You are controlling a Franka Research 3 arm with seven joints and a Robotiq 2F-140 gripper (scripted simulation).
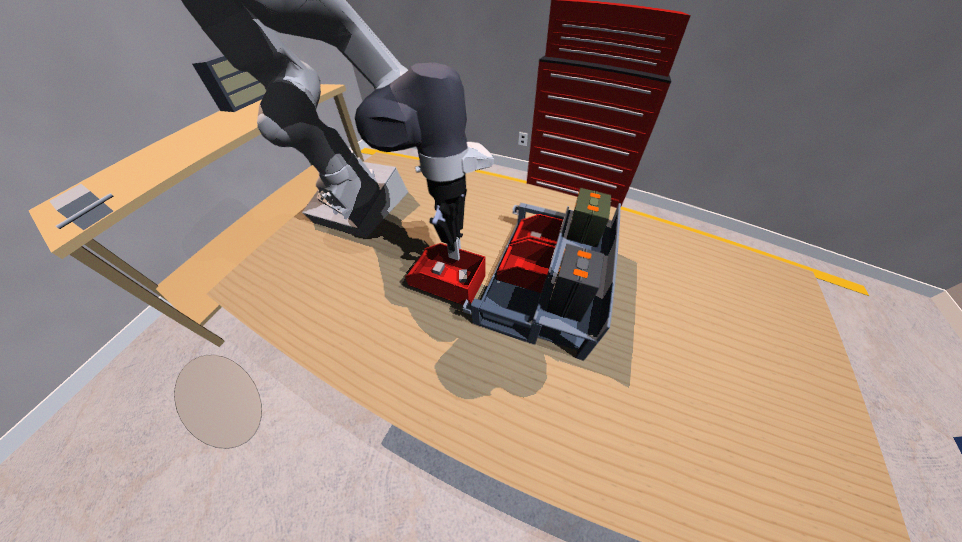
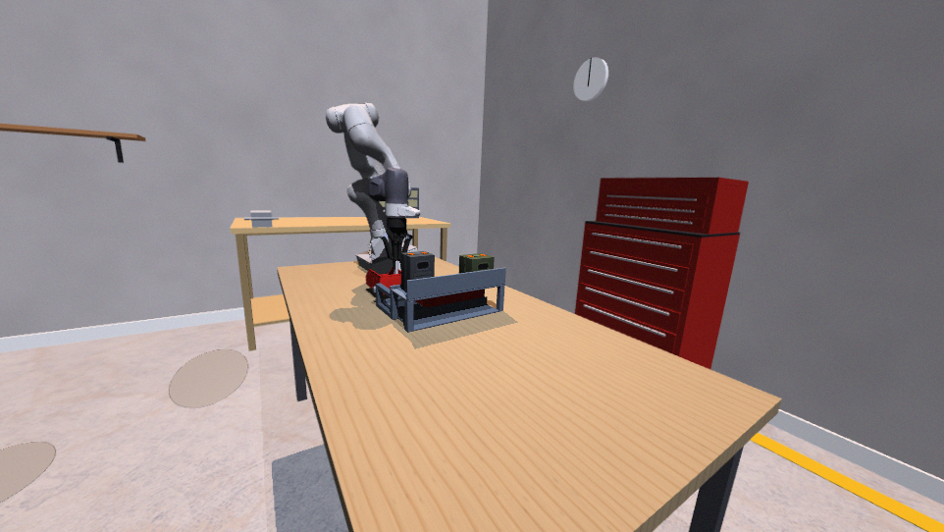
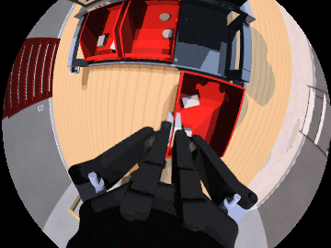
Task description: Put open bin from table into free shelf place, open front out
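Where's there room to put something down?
The table has room behind the shelf. There's a gap beside the two red bins, but the held bin needs it. It's crowded around the hand and along the shelf's near corner.

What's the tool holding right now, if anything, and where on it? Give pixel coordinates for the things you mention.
The red bin [image 1: 438, 288] [image 2: 374, 280] [image 3: 209, 110], by the thin side wall [image 1: 473, 257] [image 3: 178, 92] facing the drawer cabinet [image 1: 589, 127] [image 2: 632, 284] [image 3: 33, 73].
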